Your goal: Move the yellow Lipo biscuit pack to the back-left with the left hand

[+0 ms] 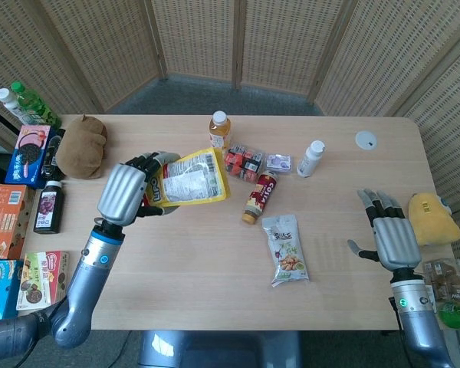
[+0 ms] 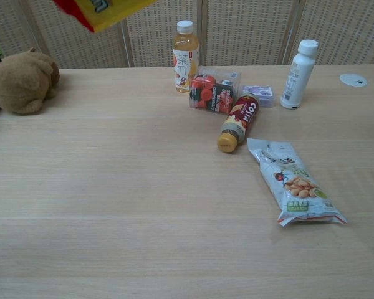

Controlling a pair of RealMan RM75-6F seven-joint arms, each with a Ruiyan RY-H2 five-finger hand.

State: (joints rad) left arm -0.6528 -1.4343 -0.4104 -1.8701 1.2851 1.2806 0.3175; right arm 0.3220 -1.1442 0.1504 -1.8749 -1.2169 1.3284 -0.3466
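Note:
My left hand (image 1: 126,192) grips the yellow Lipo biscuit pack (image 1: 190,179) and holds it in the air over the left-middle of the table. In the chest view only a corner of the pack (image 2: 100,11) shows at the top edge, and the hand is out of that frame. My right hand (image 1: 389,236) hovers open at the table's right side, fingers spread, holding nothing.
A brown plush toy (image 1: 82,146) lies at the back left. A tea bottle (image 1: 219,132), a clear snack box (image 1: 243,162), a corn drink bottle on its side (image 1: 259,196), a nut packet (image 1: 284,248) and a white bottle (image 1: 311,158) fill the centre. Boxes (image 1: 15,222) line the left edge.

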